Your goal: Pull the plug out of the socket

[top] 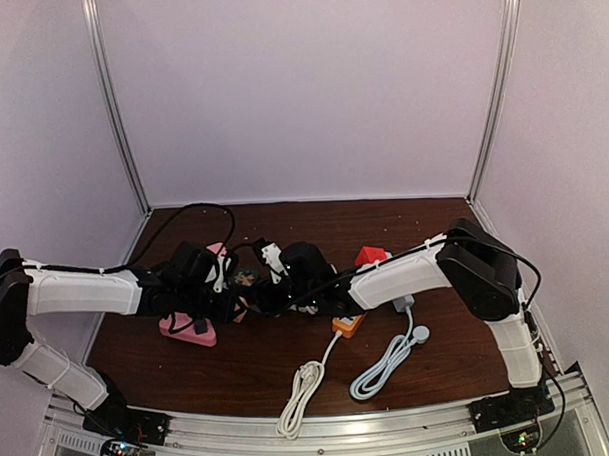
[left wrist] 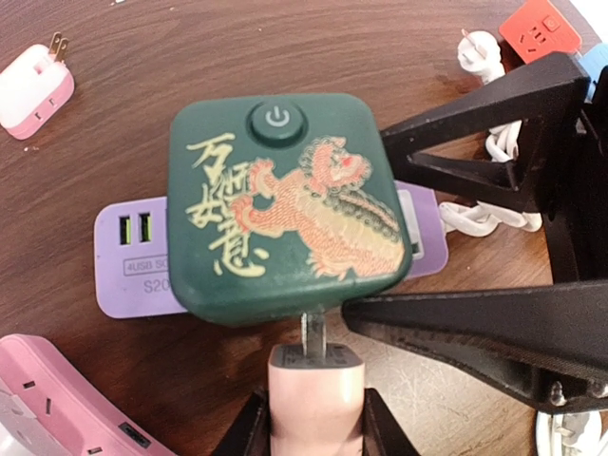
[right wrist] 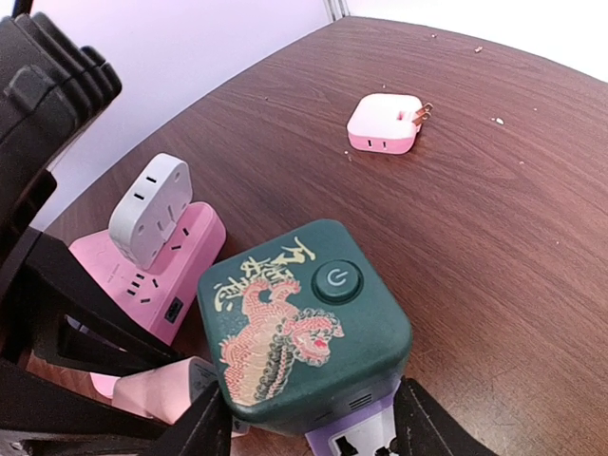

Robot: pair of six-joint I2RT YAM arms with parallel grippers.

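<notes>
Left wrist view shows the pink plug [left wrist: 315, 394] at the bottom edge. Its metal blade [left wrist: 313, 328] enters the near side of the green socket cube [left wrist: 285, 209], and a short piece of bare metal is visible between them. The left gripper [left wrist: 313, 427] is clenched on the plug body from both sides. The blade points straight away from this gripper, so I judge the pull must go directly backward along it. The right gripper [left wrist: 366, 228] seems to grasp the cube from the right, to hold it steady. Under the cube lies a purple power strip [left wrist: 133, 261].
</notes>
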